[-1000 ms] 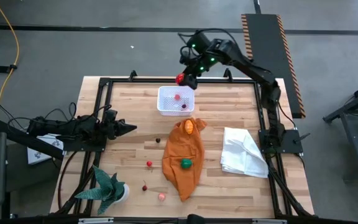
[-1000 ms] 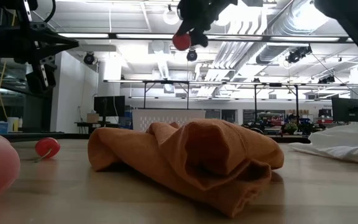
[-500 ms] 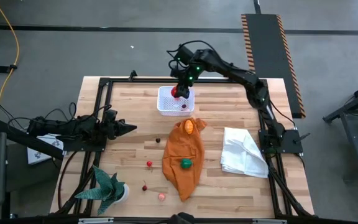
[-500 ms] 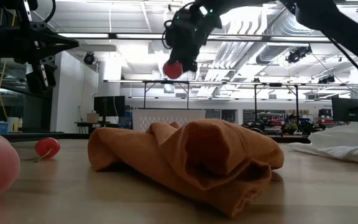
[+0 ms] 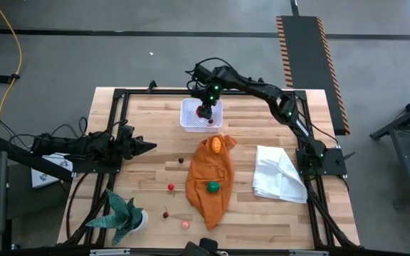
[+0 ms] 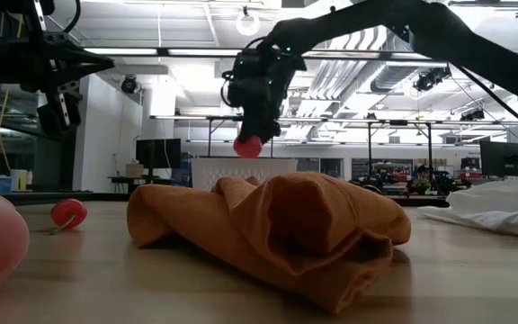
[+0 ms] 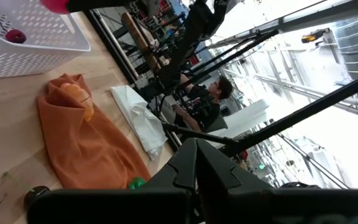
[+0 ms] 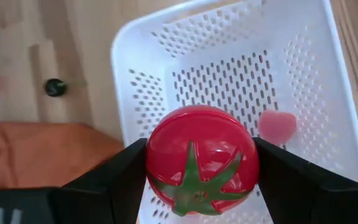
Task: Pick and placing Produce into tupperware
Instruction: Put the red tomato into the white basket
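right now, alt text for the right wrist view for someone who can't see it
The right gripper holds a shiny red toy tomato with a green star-shaped stem between its two dark fingers, directly above the white perforated plastic tub. A small pink heart-shaped piece lies in the tub; a folded orange cloth lies on the wooden table beside it.

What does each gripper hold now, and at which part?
The right gripper holds a red toy tomato by its two sides, above the white tub. The left gripper is shut and holds nothing.
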Robot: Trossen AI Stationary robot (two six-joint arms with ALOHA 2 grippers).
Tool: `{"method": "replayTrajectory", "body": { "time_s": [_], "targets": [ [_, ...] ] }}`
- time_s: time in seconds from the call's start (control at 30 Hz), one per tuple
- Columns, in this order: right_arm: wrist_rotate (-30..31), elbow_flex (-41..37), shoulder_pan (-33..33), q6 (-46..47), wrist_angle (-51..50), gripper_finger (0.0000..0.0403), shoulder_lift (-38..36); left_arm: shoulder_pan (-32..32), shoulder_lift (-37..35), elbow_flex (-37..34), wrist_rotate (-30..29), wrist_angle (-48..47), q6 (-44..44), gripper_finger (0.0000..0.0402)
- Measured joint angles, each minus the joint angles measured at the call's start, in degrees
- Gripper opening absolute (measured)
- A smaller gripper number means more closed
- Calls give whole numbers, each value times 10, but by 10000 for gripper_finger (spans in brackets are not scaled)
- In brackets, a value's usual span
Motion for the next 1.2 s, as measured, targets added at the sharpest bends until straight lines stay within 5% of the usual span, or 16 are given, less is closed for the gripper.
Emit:
{"method": "replayTrajectory", "body": {
  "time_s": [1.2],
  "targets": [
    [39,-28,11,18,47,248,36,0,0,0,2,0,0,1]
  ]
}}
